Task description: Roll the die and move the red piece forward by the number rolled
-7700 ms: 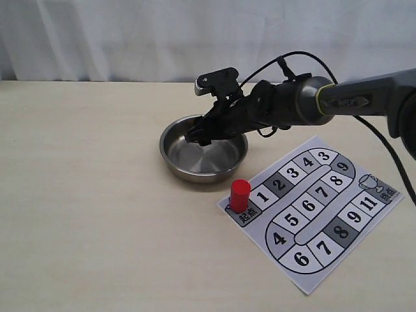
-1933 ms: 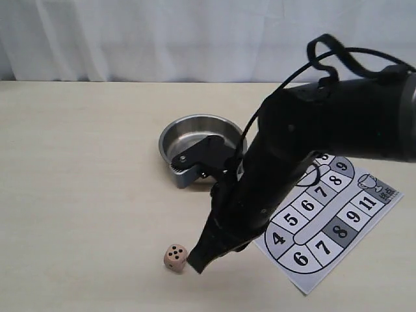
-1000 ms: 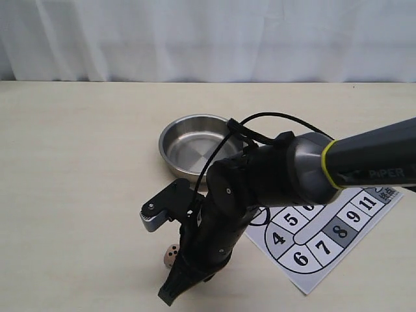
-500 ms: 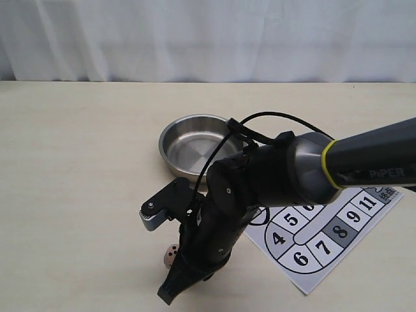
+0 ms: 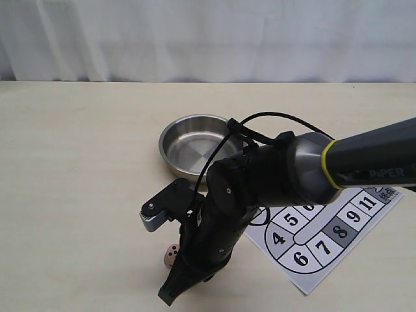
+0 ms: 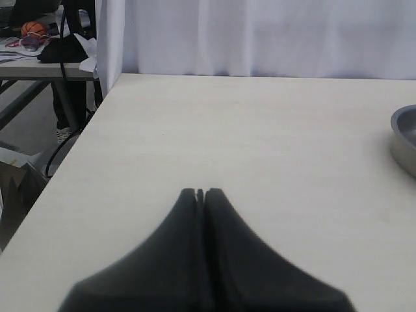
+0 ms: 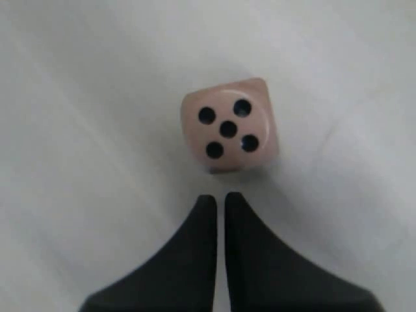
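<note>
The die (image 5: 170,255) lies on the table near the front, left of the board, partly behind my right arm. In the right wrist view the die (image 7: 229,127) shows five black pips on top. My right gripper (image 7: 216,196) hangs just short of it, shut, with only a thin slit between the fingers and nothing in them. In the exterior view that right gripper (image 5: 168,298) points down at the table in front of the die. The red piece is hidden behind the right arm. My left gripper (image 6: 201,191) is shut and empty over bare table.
A steel bowl (image 5: 195,146) stands behind the arm; its rim (image 6: 406,140) shows in the left wrist view. The numbered paper board (image 5: 331,240) lies at the right, partly covered by the arm. The table's left edge (image 6: 71,146) drops off near the left gripper.
The right arm left the bowl and swung to the front; the die now lies on the table. Over the last second nothing has visibly moved.
</note>
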### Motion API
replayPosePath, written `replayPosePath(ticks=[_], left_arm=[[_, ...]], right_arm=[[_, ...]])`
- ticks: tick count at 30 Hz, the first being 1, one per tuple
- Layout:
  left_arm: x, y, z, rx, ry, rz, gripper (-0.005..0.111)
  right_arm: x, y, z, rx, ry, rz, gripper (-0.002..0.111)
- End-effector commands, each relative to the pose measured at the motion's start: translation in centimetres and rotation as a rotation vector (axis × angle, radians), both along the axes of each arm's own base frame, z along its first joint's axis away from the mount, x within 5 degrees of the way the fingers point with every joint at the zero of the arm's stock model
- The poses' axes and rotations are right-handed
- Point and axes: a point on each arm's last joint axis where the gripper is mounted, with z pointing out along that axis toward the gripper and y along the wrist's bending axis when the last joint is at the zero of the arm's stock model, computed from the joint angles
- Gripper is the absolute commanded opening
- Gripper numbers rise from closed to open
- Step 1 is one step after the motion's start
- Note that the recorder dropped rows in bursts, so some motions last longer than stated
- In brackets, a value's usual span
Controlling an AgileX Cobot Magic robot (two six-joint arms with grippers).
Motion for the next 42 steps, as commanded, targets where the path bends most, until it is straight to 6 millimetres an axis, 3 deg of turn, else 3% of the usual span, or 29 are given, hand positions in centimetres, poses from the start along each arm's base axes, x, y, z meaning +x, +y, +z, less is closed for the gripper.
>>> replayPosePath(ticks=[1,7,9,11,16,20,21,23,27,42], left_arm=[[0.0,0.0,0.0,-0.006,-0.011,0.0,0.0],[0.0,0.0,0.0,-0.006,-0.011,0.0,0.0],[0.0,0.0,0.0,-0.006,-0.011,0.0,0.0],[0.0,0.0,0.0,-0.006,-0.011,0.0,0.0],[0.0,0.0,0.0,-0.006,-0.011,0.0,0.0],[0.0,0.0,0.0,-0.006,-0.011,0.0,0.0],[0.0,0.0,0.0,-0.006,-0.011,0.0,0.0],[0.0,0.0,0.0,-0.006,-0.011,0.0,0.0],[0.0,0.0,0.0,-0.006,-0.011,0.0,0.0],[0.0,0.0,0.0,-0.006,-0.011,0.0,0.0]], right_arm=[[-0.1,0.0,0.0,-0.004,-0.002,0.006,0.004],[-0.1,-0.2,0.1,-0.03,-0.002,0.032,0.004],[0.3,-0.4,1.0,-0.062,-0.02,0.014,0.004],[1.0,-0.9,3.6,-0.077,-0.119,-0.018,0.004],[2.0,-2.3,7.5,-0.103,-0.339,-0.079,0.005],[3.1,-3.6,9.2,-0.086,-0.425,-0.181,0.02],[4.1,-4.6,9.3,-0.077,-0.428,-0.235,0.034],[5.0,-5.6,8.9,-0.087,-0.416,-0.281,0.05],[6.5,-7.1,7.6,-0.091,-0.377,-0.364,0.068],[8.1,-6.4,2.8,-0.084,-0.327,-0.357,0.069]])
